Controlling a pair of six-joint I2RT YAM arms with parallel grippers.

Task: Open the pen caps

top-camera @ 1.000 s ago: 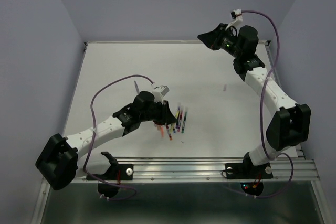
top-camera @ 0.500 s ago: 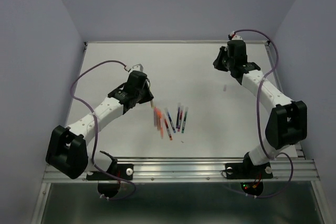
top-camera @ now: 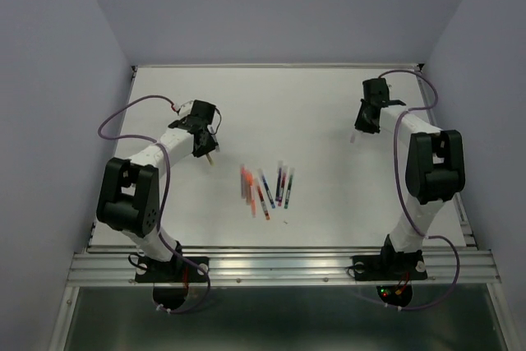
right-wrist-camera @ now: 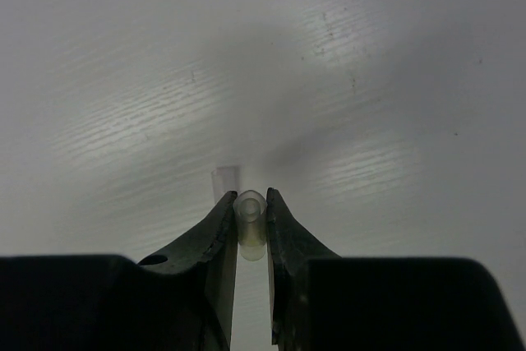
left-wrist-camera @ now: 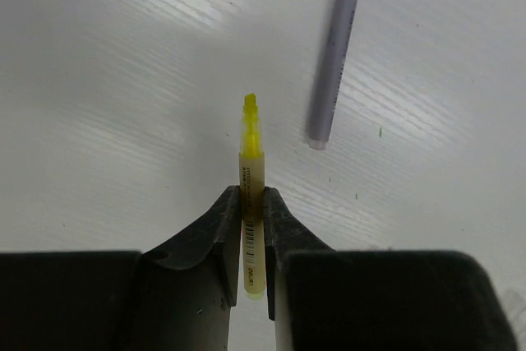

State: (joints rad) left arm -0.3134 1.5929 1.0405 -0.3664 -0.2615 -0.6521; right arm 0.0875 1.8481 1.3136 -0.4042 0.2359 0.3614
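L gripper (left-wrist-camera: 251, 197) is pinched on a yellow pen (left-wrist-camera: 252, 172) abt mid-barrel, jaws flat vs both sides, bare nib poking out fwd, so this one's cap is off. R gripper (right-wrist-camera: 249, 200) is pinched on a clear cap (right-wrist-camera: 250, 221), open mouth toward the cam, low by the table (top-camera: 312, 96) at far R. A pale bit (right-wrist-camera: 224, 178) lies just beside it on the surface, maybe another cap, can't tell. Most of the other pens (top-camera: 267, 187) lie in a loose fan mid-table, well apart from both grippers. In L wrist view a purple pen (left-wrist-camera: 331, 80) lies flat beyond the nib. Handling, my guess: pens are v. light, stiff, smooth round plastic, so they'll roll on the table & twist in a 2-finger pinch if taken off-centre. Caps are thin-walled & hollow, so too hard a squeeze may flex them or squirt them out sideways. Best hold prob: one gripper across the barrel close to the capped end, the other across the cap's middle, then pull straight along the axis, no bending. Clear caps on white table = hard to spot. Pens lie close together, so a neighbour cld get knocked when going in.
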